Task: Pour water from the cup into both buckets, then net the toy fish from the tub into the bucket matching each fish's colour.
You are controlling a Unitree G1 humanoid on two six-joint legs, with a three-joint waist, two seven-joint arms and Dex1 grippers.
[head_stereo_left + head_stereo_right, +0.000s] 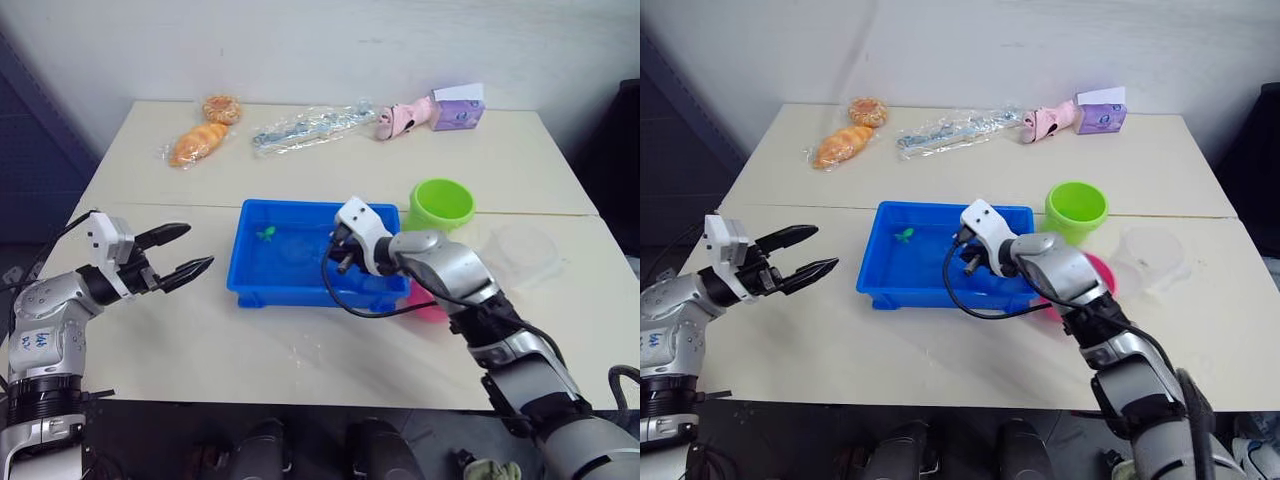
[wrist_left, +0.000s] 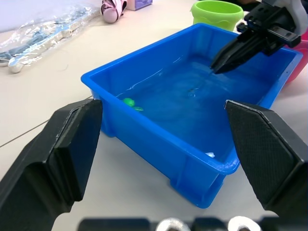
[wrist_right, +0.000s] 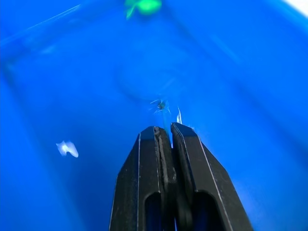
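Dipping the right hand [image 1: 343, 262], pressed together on the thin net handle, into the tub [image 1: 262, 285] at desk centre, reaching toward the green fish [image 1: 266, 233] at 10 o'clock. Idling at 9 o'clock, left hand [image 1: 186, 252] spread.

We see two arms cased in silver-grey metal with black joint sections. At lower left of the head view, the left gripper [image 1: 188, 250] has two pointed black fingers on a white block, and its forearm carries small blue lettering. Right of centre, the right gripper [image 1: 341, 262] shares that white block, with a black cable looping beneath it.
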